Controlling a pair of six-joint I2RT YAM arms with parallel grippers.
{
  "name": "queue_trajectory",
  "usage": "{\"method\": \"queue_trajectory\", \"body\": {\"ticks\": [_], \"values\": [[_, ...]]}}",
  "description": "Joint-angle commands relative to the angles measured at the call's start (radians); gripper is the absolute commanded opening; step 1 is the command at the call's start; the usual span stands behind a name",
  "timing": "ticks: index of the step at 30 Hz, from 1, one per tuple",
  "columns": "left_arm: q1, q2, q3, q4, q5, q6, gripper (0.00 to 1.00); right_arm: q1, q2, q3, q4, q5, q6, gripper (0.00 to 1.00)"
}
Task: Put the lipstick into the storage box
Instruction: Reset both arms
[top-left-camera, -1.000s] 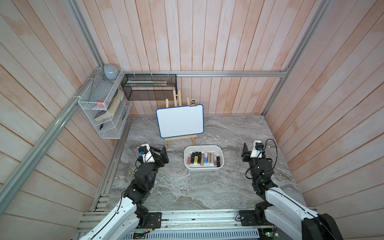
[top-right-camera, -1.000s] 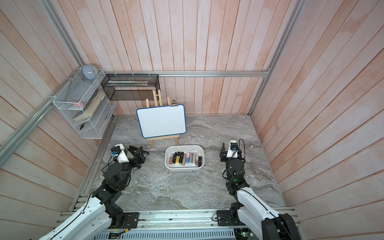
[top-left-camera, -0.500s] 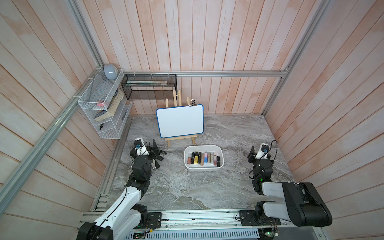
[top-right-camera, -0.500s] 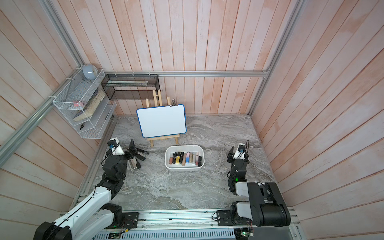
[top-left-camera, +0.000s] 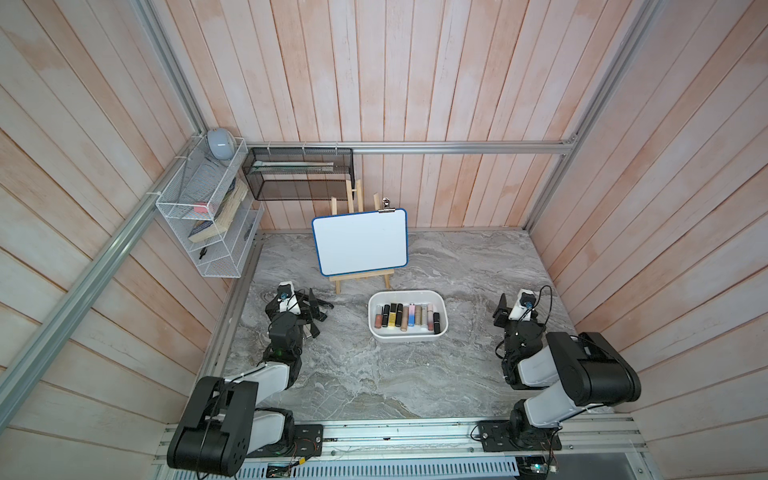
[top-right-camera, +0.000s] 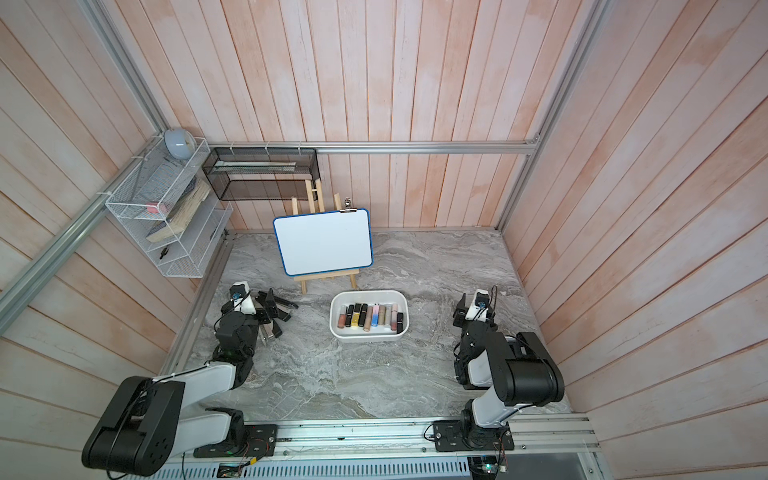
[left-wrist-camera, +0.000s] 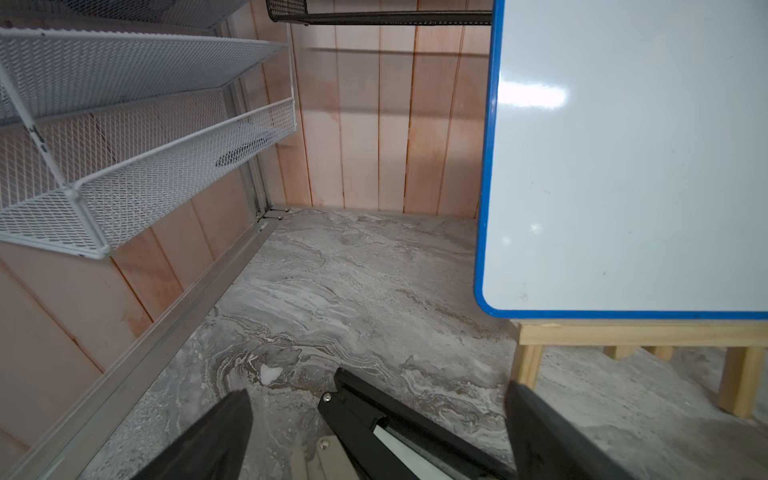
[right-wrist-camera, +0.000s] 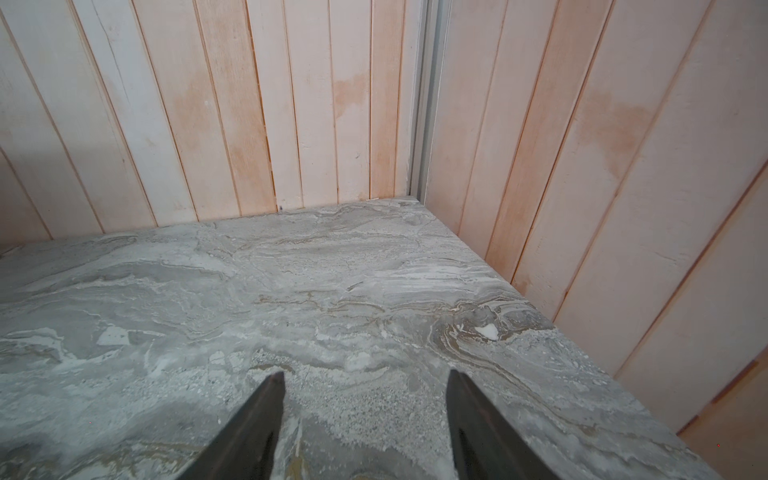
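Retracting, both arms. The left gripper (left-wrist-camera: 376, 390) has its fingers spread wide and holds nothing. The right gripper (right-wrist-camera: 365, 380) has its fingers apart over bare grey marble-pattern tabletop (right-wrist-camera: 332, 291), also empty.

Change: a second ago both arms were stretched out low. Now both arms are folded back at the table's sides, well apart from the shallow white plastic storage box with rounded corners (top-left-camera: 409, 338), which has not moved.

The row of lipstick tubes (top-left-camera: 407, 318) lies side by side inside the box in both top views, with no tube on the open tabletop. I judge the task done and the arms parking.

Outward: a blue-framed whiteboard on a wooden easel (top-left-camera: 359, 243) stands just behind the box. A white wire shelf rack (top-left-camera: 199, 232) and a black mesh basket (top-left-camera: 299, 178) hang on the walls.

Hard to tell:
- The black hinged part between the left fingers in the left wrist view is cut off by the frame edge, so I can't say what it is.
- The tubes are too small to count reliably.
- The tabletop under both folded arms is hidden.
- The box is out of both wrist views.
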Motion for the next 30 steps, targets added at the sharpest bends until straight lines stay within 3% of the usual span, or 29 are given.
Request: {"method": "queue_trajectory", "body": {"ticks": [1, 10, 21, 23, 30], "values": [[0.006, 0.068, 0.003, 0.14, 0.022, 0.062, 1.0, -0.005, 0.004, 0.011, 0.047, -0.017, 0.001, 0.66], [0.023, 0.201, 0.022, 0.26, 0.024, 0.087, 1.0, -0.005, -0.003, 0.071, -0.073, -0.017, 0.001, 0.68], [0.107, 0.257, 0.032, 0.265, 0.034, -0.024, 1.0, -0.006, -0.005, 0.09, -0.117, -0.024, 0.003, 0.76], [0.107, 0.264, 0.03, 0.28, 0.036, -0.022, 1.0, -0.007, -0.005, 0.09, -0.116, -0.024, 0.003, 0.98], [0.107, 0.263, 0.027, 0.284, 0.036, -0.022, 1.0, -0.007, -0.005, 0.09, -0.115, -0.025, 0.003, 0.98]]}}
